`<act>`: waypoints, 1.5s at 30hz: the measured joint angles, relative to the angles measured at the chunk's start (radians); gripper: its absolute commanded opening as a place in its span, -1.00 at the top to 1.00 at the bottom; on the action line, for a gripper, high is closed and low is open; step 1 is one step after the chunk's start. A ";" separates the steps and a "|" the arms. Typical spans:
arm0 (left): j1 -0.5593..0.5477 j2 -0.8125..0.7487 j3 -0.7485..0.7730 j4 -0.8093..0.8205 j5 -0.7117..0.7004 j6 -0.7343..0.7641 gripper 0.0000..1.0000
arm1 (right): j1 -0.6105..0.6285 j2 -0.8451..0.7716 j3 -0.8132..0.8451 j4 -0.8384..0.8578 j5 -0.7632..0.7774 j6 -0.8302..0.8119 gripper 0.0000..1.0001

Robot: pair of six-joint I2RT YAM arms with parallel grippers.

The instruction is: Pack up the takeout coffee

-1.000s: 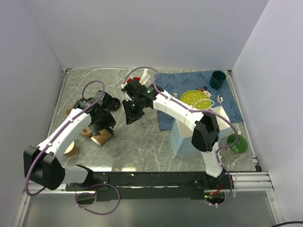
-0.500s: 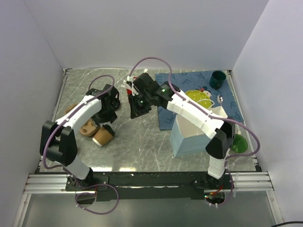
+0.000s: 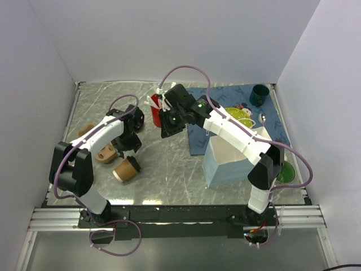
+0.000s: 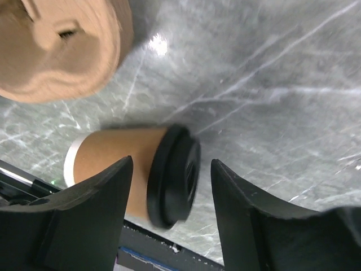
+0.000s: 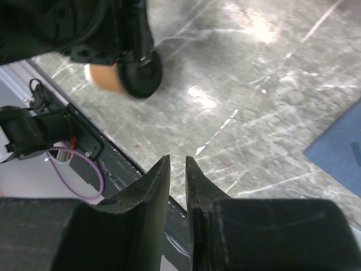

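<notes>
The takeout coffee [image 3: 126, 169], a brown paper cup with a black lid, lies on its side on the grey table, near the front left. In the left wrist view the coffee [image 4: 115, 161] shows its lid between my two fingers, and neither finger touches it. My left gripper [image 3: 132, 148] [image 4: 172, 164] hangs open just behind and above the cup. My right gripper [image 3: 164, 130] [image 5: 177, 159] hovers over the table's middle back, nearly shut, with only a thin gap and nothing in it. It sees the coffee [image 5: 135, 76] far off.
A brown pulp cup carrier [image 3: 105, 152] [image 4: 56, 45] lies left of the coffee. A red cup [image 3: 153, 103] stands behind my right gripper. A light blue bag [image 3: 225, 164] stands open at the front right. A blue cloth [image 3: 271, 121] holds a yellow plate [image 3: 232, 117].
My left gripper has come down toward the coffee, and its jaws have narrowed a little. The cup has rolled slightly toward the front. My right gripper has risen and moved a little right.
</notes>
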 measured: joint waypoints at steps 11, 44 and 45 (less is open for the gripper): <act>-0.016 0.000 -0.006 0.002 0.017 -0.011 0.13 | -0.016 -0.001 -0.006 0.003 -0.004 -0.002 0.50; 0.246 -0.033 0.133 0.063 -0.054 0.185 -0.99 | 0.387 0.233 -0.249 0.351 0.015 0.524 0.08; 0.248 -0.034 0.133 0.067 -0.054 0.193 -0.99 | 0.391 0.238 -0.238 0.349 0.024 0.534 0.12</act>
